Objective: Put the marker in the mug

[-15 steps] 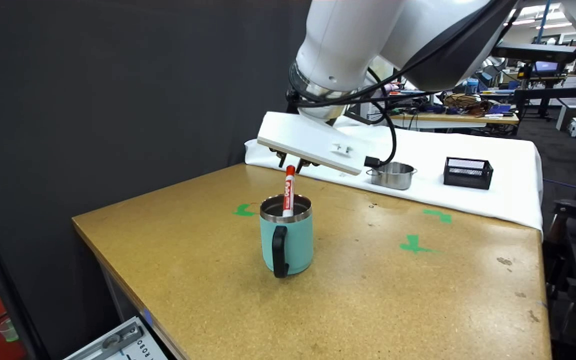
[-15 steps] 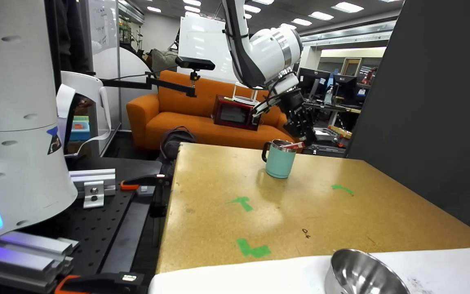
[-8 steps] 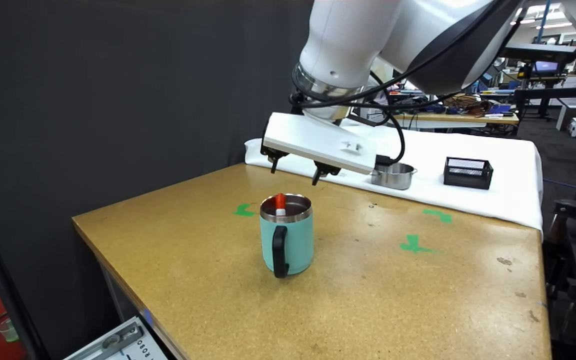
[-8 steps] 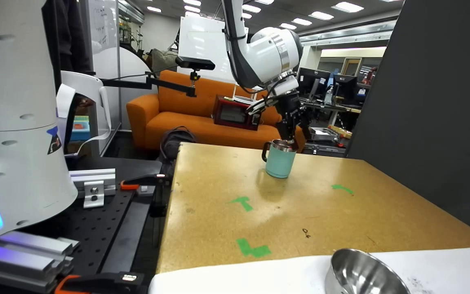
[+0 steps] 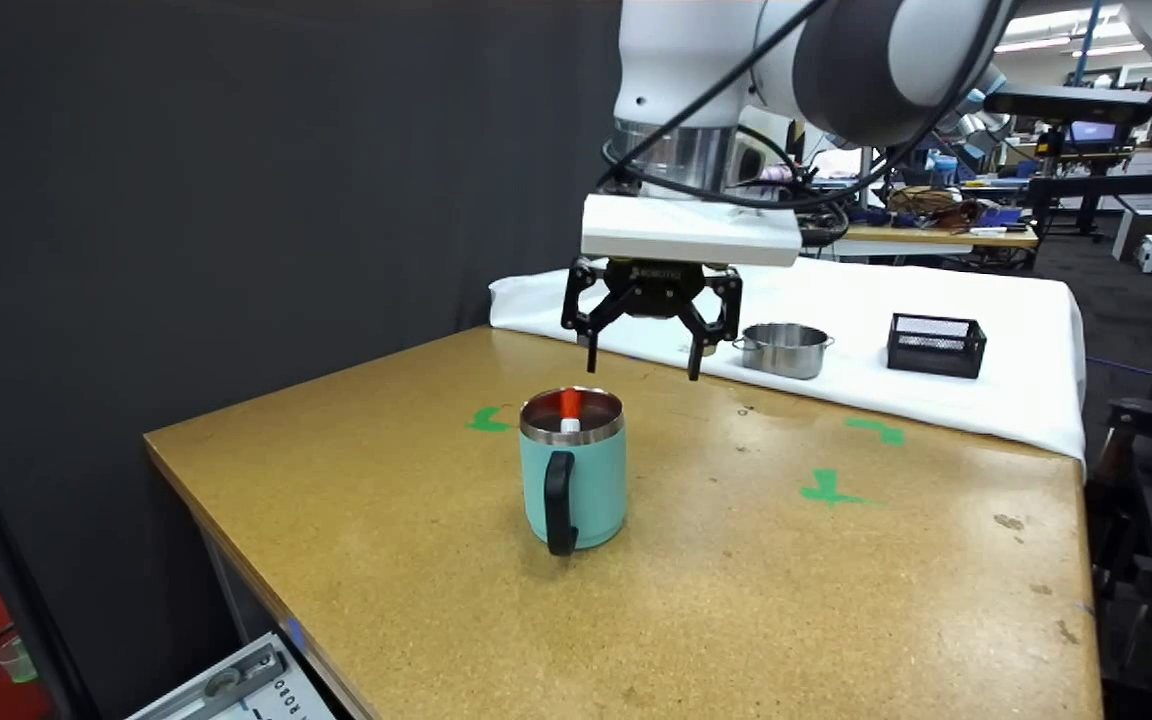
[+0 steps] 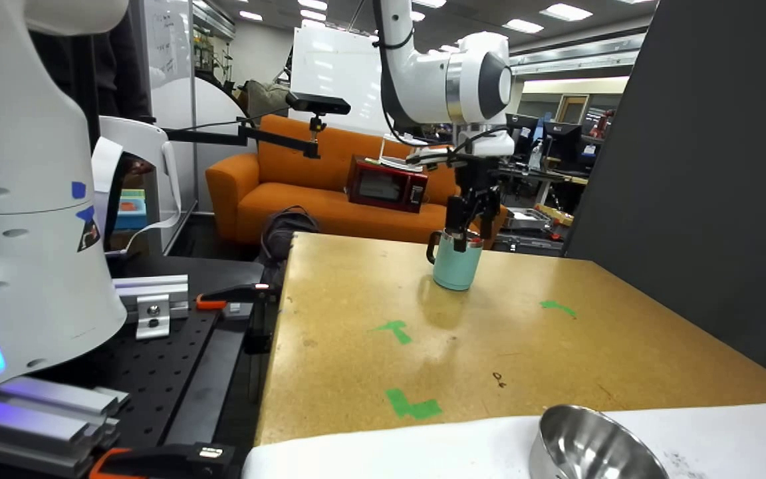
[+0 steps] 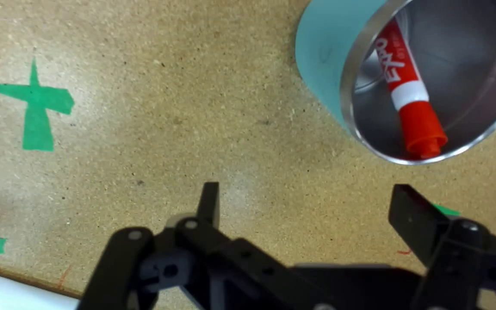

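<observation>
The teal mug (image 5: 598, 490) stands upright on the wooden table, its black handle facing the camera in an exterior view. Inside it leans the red marker (image 7: 422, 122), cap end up against the inner wall near the rim; the wrist view shows its white collar and printed body reaching down into the metal interior. Above and behind the mug, in an exterior view, my gripper (image 5: 642, 373) hangs pointing down, jaws wide apart with nothing between them. In another exterior view, the gripper (image 6: 473, 241) overlaps the mug (image 6: 455, 271) and hides part of its rim.
A shallow metal tin (image 5: 786, 352) and a black mesh basket (image 5: 936, 348) stand on white cloth (image 5: 866, 295) along the table's side. Green tape marks (image 7: 37, 103) lie on the wooden table (image 5: 736, 600). A dark panel (image 5: 266, 200) rises beside the table.
The marker, which stood tilted high out of the mug at the fingers, has dropped lower into it. My gripper has opened and turned from tilted to pointing straight down. The mug has not moved.
</observation>
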`<state>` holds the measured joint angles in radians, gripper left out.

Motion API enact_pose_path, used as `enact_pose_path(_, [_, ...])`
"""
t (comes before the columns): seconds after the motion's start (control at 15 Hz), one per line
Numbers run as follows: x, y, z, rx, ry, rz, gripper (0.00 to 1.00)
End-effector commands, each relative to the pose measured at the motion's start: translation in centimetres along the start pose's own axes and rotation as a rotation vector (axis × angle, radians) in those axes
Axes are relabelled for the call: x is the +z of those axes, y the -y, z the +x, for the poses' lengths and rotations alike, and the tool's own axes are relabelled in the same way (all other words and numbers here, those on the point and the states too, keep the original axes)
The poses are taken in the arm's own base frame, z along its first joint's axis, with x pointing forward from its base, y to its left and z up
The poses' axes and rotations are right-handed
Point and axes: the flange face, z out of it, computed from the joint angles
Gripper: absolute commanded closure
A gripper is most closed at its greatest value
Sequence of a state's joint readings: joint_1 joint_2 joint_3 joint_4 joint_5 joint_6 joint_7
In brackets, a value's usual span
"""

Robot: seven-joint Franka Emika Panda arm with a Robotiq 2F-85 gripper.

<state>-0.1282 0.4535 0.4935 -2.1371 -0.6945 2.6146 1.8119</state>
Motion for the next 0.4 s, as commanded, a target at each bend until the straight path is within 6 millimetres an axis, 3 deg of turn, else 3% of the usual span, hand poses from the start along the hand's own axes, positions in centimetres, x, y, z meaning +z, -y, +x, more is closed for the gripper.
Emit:
enact_pose_path(0.0, [-2.5,1.7,3.0,-0.037,0.183,-0.051,0.0])
enact_pose_path(0.33, [-7.3,3.2,9.6,-0.033,0.423,-0.098,0.0])
